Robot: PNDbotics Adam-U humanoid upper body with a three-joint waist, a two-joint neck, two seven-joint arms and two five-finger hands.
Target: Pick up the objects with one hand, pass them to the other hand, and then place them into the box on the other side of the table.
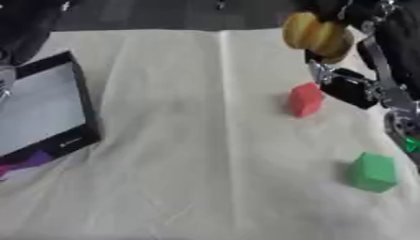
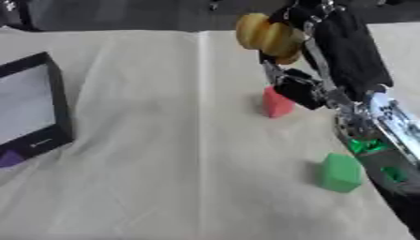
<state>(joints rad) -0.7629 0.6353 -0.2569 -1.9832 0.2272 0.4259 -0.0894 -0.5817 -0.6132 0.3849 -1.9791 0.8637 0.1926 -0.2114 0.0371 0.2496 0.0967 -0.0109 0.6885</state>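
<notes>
Right now your right hand (image 2: 299, 21) grips the yellow object (image 2: 266, 35) at upper right of frame, lifted above the red block (image 2: 276, 103), green block (image 2: 341, 172) lower right, black box (image 1: 49, 112) far left, left hand partly seen at upper left.

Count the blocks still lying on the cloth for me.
2. A red block lies beside the right hand, which holds a yellow object up. A green block sits nearer, right. The box may hide more.

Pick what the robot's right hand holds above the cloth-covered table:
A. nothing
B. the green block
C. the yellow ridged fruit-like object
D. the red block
C: the right hand grips the yellow ridged fruit-like object aloft, while the red block and green block lie on the cloth.
</notes>
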